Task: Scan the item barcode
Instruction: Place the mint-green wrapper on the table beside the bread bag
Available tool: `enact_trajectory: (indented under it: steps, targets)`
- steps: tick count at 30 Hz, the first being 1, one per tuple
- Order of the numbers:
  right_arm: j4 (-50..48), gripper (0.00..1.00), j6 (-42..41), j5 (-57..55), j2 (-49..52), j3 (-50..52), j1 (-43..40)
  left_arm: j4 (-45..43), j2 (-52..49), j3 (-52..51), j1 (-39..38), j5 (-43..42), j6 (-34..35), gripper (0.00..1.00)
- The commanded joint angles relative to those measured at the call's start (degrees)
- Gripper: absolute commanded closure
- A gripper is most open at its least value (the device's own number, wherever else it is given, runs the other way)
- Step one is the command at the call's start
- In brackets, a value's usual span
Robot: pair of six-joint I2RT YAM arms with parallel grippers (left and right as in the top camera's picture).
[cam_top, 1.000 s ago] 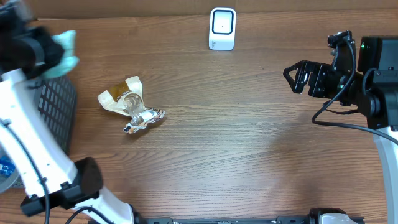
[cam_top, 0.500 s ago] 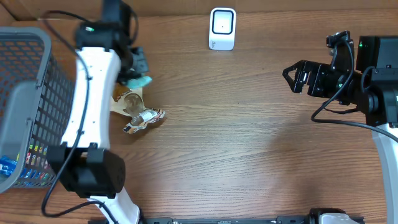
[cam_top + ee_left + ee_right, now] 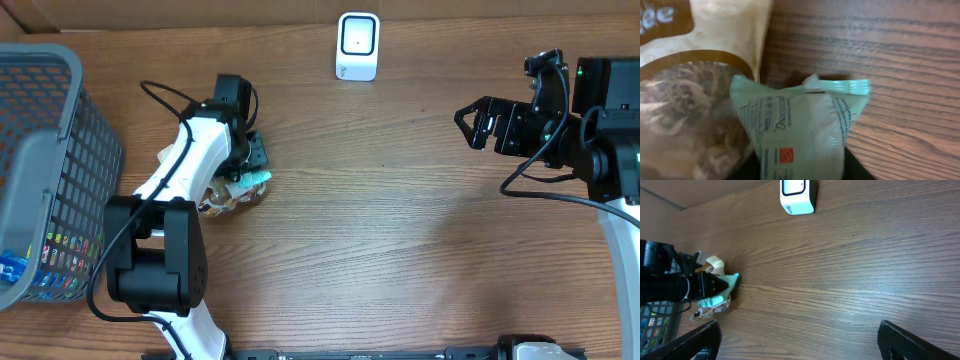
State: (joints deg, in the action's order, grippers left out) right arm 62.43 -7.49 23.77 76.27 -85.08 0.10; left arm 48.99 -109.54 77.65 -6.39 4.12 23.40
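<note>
A teal packet [image 3: 800, 130] with printed text and a small red square sits between the dark fingers of my left gripper [image 3: 802, 172], filling the gap; only slivers of the fingers show. From overhead, the left gripper [image 3: 250, 160] points down at the table with the teal packet [image 3: 256, 178] under it, against a tan snack bag [image 3: 170, 156] and a silver wrapper [image 3: 238, 194]. No barcode is readable. The white scanner [image 3: 358, 45] stands at the back centre. My right gripper [image 3: 470, 122] hovers open and empty at the right, far from the packet.
A grey mesh basket [image 3: 60, 60] with colourful items inside stands at the left edge. In the right wrist view the scanner [image 3: 797, 195] is at the top and the left arm with the teal packet [image 3: 715, 300] at the left.
My left arm has swung from the basket over to the snack pile and lowered, bringing the teal packet down beside the tan bag. The right arm has not moved.
</note>
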Motion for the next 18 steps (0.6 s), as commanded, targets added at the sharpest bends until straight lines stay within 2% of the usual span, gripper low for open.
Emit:
enact_trajectory:
  steps: [1, 3, 5, 11, 18]
  targets:
    - [-0.4, 0.00, 0.0, 0.3, 0.0, -1.4, 0.2, -1.2, 0.2, -0.9, -0.1, -0.1, -1.2, 0.58]
    - [-0.4, 0.00, 0.0, 0.4, 0.0, -1.4, 0.2, -1.4, 0.3, -0.8, -0.1, -0.1, -2.9, 0.41]
    - [-0.4, 0.00, 0.0, 0.3, 0.0, -1.4, 0.2, -0.5, 0.3, 0.0, -0.1, -0.3, -4.4, 0.32]
    - [-0.4, 0.00, 0.0, 0.3, 0.0, -1.4, 0.2, 11.7, 0.6, 11.8, 0.1, -0.1, -5.4, 0.32]
    - [-0.6, 0.00, 0.0, 0.3, 0.0, -1.4, 0.2, 31.5, 0.7, 41.7, 2.6, -0.1, -5.4, 0.27]
